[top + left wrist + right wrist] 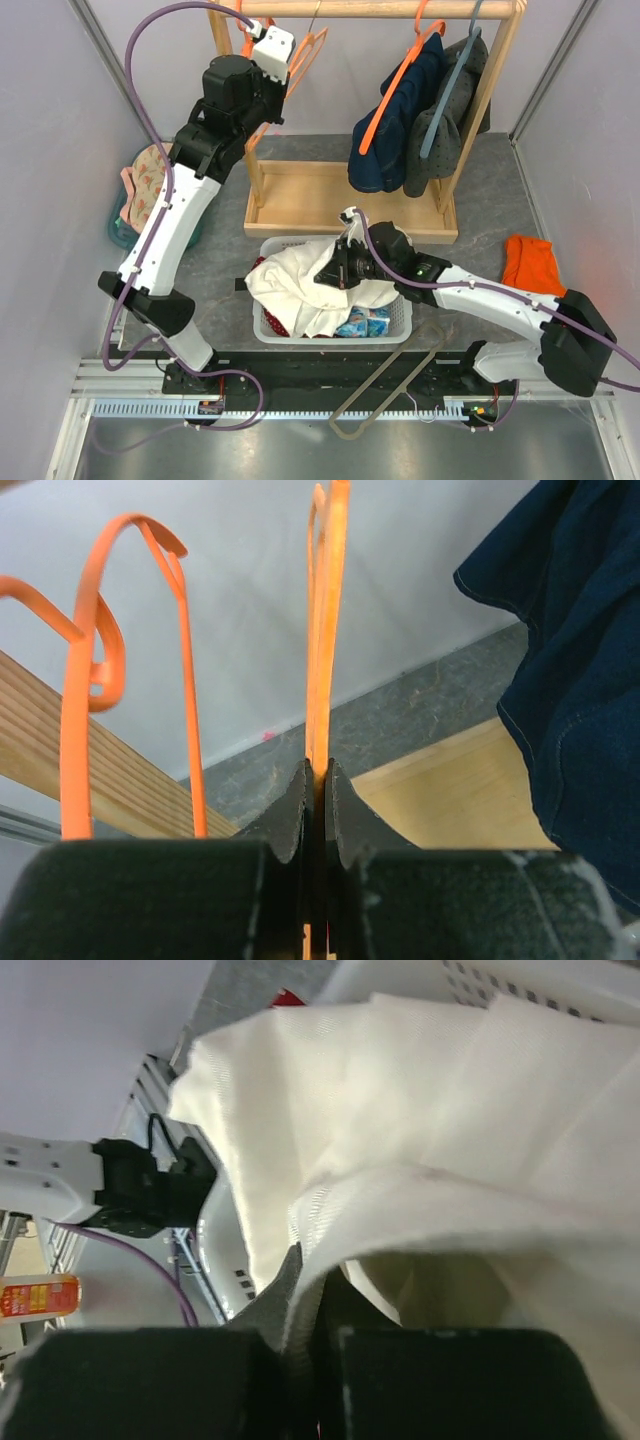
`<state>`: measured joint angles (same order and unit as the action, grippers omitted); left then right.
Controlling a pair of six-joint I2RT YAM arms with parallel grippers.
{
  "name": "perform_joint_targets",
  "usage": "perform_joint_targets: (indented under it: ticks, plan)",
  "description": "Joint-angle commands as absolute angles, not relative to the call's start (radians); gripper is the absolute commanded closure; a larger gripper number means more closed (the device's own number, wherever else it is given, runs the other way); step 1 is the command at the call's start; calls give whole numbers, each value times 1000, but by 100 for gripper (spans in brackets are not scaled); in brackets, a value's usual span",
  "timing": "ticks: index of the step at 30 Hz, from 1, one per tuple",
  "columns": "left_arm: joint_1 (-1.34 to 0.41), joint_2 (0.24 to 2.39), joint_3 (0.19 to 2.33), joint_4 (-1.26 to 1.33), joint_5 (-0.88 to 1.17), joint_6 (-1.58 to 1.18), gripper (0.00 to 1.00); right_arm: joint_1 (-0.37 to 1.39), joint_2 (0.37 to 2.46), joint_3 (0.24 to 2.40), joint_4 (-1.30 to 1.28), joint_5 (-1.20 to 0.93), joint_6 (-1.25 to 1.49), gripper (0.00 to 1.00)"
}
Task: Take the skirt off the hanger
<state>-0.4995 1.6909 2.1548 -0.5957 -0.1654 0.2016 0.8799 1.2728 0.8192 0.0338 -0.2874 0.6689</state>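
Note:
Up by the wooden rack's left post, my left gripper (298,56) (318,780) is shut on a thin orange hanger (312,48) (326,630); no garment hangs from it. Dark red fabric peeks out at the left side of the white laundry basket (402,325), mostly hidden under a white cloth (300,285) (420,1100), the skirt. Over the basket, my right gripper (330,274) (305,1272) is shut on a fold of that white cloth.
The wooden rack (380,8) carries a blue garment (395,130) on an orange hanger and a grey dotted garment (452,105) on a grey-blue hanger. More orange hangers (85,680) hang left of the held one. An orange cloth (528,262) lies right; a teal tub (120,235) stands left.

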Motion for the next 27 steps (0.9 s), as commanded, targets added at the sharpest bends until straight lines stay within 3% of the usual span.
perform_joint_targets:
  ticks: [1,6,8,9,10,12,13,15,27]
  plan:
    - [-469,1615,2100,-538,-184,104,98,876,1314,790,72,-227,664,100]
    - [-469,1554,2042,-551,-156,81,98,865,1435,790,3,-176,678,100]
    - [-469,1546,2042,-557,-149,80,88,862,1474,801,-38,-192,684,100]
    - [-469,1543,2042,-558,-146,80,78,862,1506,807,-63,-195,683,100]
    - [-471,1540,2045,-560,-138,78,55,862,1519,821,-77,-192,681,100]
    - [-471,1534,2048,-560,-133,71,36,861,1531,833,-109,-173,678,100]
    - [-471,1531,2054,-560,-129,66,15,864,1529,845,-117,-167,673,100]
    - [-471,1526,2060,-560,-118,54,2,864,1516,862,-155,-143,658,96]
    - [-584,1601,2304,-549,113,-38,0,864,1318,1034,-423,-51,551,24]
